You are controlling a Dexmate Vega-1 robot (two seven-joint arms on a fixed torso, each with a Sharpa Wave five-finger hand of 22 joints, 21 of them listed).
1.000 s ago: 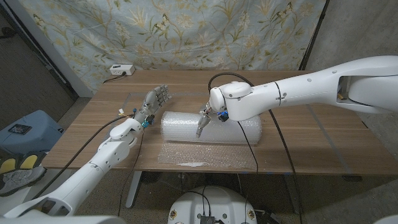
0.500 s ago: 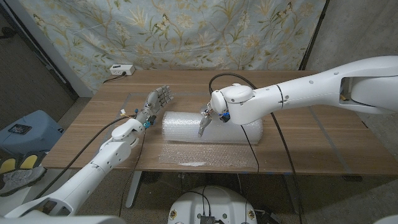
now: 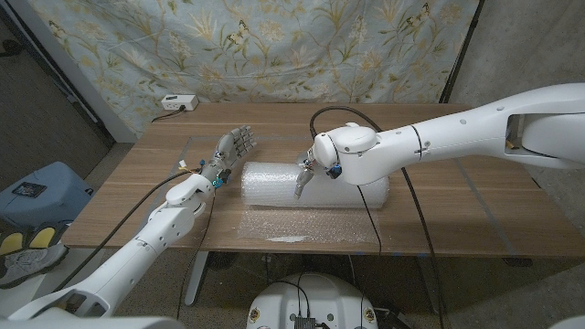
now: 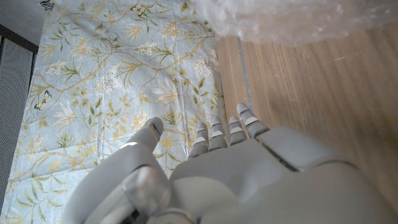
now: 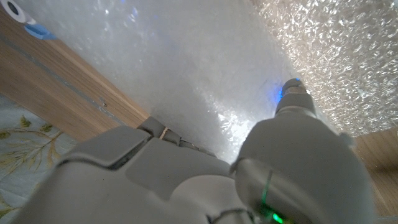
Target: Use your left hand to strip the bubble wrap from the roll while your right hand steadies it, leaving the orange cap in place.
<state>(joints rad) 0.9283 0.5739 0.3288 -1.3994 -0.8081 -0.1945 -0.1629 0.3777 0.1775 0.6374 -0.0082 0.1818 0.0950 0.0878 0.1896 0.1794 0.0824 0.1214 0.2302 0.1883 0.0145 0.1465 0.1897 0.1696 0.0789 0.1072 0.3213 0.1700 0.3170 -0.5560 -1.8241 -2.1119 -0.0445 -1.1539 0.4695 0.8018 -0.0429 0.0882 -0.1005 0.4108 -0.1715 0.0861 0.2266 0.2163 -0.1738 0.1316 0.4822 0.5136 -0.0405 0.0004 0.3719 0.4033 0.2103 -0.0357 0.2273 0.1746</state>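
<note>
A bubble wrap roll (image 3: 347, 187) lies crosswise on the wooden table (image 3: 457, 210), near the middle. A loose sheet of wrap (image 3: 292, 226) trails from it toward the front edge. My right hand (image 3: 306, 175) is open against the roll near its left half, thumb down the front side; the right wrist view shows this hand (image 5: 205, 168) pressed into the roll (image 5: 186, 62), with the sheet (image 5: 336, 56) beyond it. My left hand (image 3: 235, 146) hovers just off the roll's left end, fingers apart and holding nothing. In the left wrist view the left hand (image 4: 236, 162) sits close to the wrap (image 4: 286, 18).
A white power strip (image 3: 178, 102) lies at the table's far left corner. A black cable (image 3: 370, 215) runs from my right arm across the roll and over the front edge. A floral curtain (image 3: 302, 46) hangs behind. A blue bin (image 3: 37, 196) stands on the floor at left.
My right hand and the roll have shifted slightly to the right. My left hand has edged a little closer to the roll's left end, still holding nothing.
</note>
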